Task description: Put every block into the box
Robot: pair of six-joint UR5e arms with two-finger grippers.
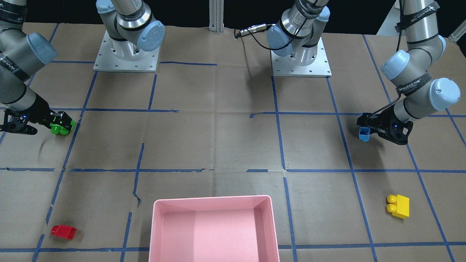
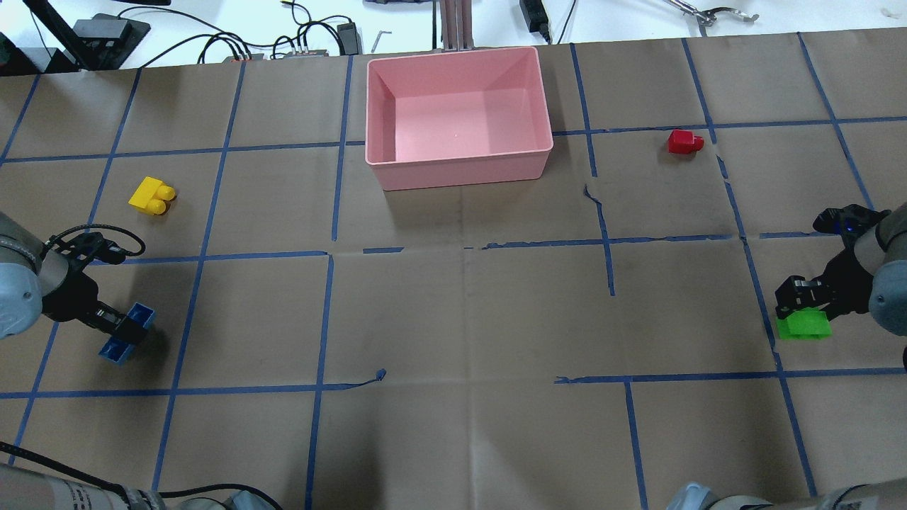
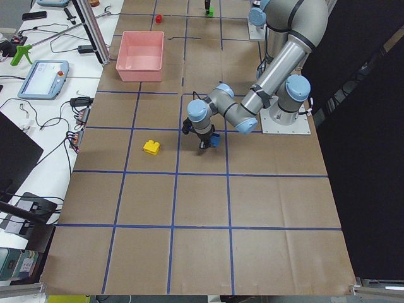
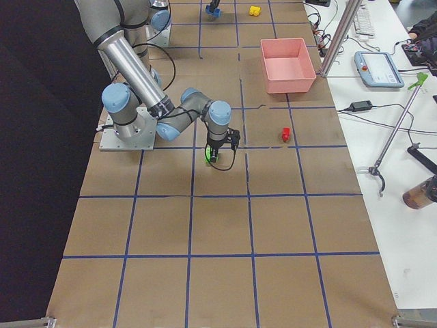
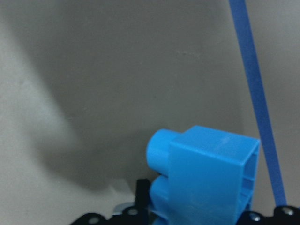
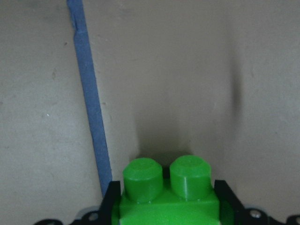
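Gripping looks half done: left gripper (image 2: 117, 327) closed on blue block (image 2: 113, 350), right gripper (image 2: 801, 304) still closing on green block (image 2: 804, 328); next, carry both to the box (image 2: 460, 171), upper centre.

My left arm stretches out to its own side, elbow bent and wrist angled down, left gripper (image 2: 126, 329) clamped across a blue brick (image 2: 112, 349). My right arm mirrors it on the opposite side, its right gripper (image 2: 801, 312) pointing down with both fingers closing on a green brick (image 2: 804, 328).
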